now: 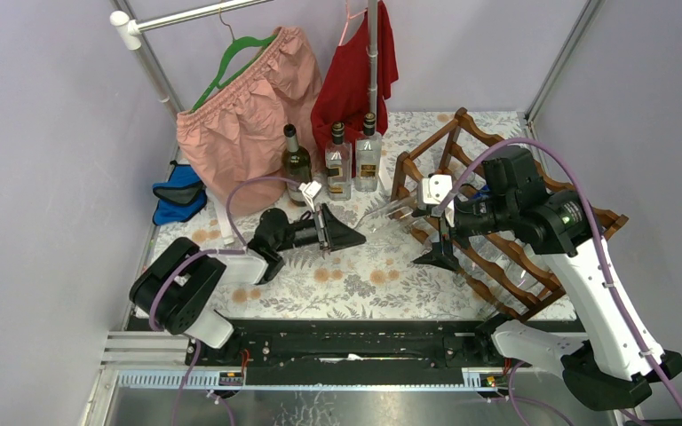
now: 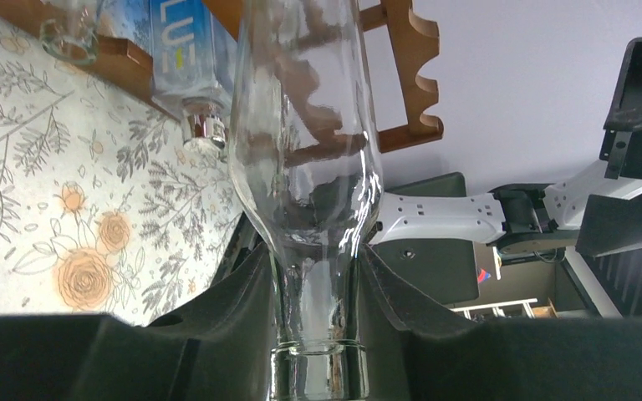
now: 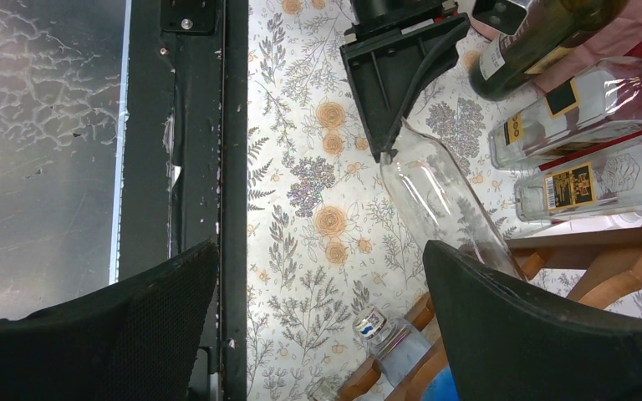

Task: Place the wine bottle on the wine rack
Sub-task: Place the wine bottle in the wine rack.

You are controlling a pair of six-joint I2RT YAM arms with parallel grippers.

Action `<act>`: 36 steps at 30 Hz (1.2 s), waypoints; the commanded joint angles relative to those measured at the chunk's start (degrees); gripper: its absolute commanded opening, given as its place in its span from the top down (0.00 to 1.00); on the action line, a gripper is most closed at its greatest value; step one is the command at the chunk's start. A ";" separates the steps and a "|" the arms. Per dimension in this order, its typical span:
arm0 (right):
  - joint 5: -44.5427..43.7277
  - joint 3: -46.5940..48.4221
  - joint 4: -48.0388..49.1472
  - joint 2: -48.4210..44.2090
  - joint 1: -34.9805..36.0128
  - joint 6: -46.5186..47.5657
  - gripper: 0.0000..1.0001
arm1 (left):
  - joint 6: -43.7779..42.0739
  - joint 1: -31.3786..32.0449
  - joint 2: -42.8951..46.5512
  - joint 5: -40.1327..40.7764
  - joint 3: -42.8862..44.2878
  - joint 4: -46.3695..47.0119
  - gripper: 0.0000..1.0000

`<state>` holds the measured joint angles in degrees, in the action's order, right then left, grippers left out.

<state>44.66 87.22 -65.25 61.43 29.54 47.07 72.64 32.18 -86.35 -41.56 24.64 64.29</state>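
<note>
One clear wine bottle (image 2: 305, 159) lies level, clamped by the neck in the left gripper (image 2: 316, 288), base at the wine rack's (image 3: 593, 241) left edge, not yet seated. The right gripper (image 3: 319, 259) hangs spread, empty.

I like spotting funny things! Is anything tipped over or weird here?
Yes. A clear bottle is held sideways, pinched at its neck by the left gripper, with its bottom toward the wine rack. Nothing looks spilled or broken. The clothes hanging behind the table look normal.
</note>
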 commanded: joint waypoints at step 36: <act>0.24 -0.99 2.63 -1.88 -0.68 -1.19 0.00 | 1.58 5.87 -20.95 16.18 17.75 20.11 1.00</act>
<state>44.47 86.06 -63.77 60.14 29.47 46.65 76.29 36.91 -106.37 -28.64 38.26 77.80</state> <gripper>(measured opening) 0.995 0.423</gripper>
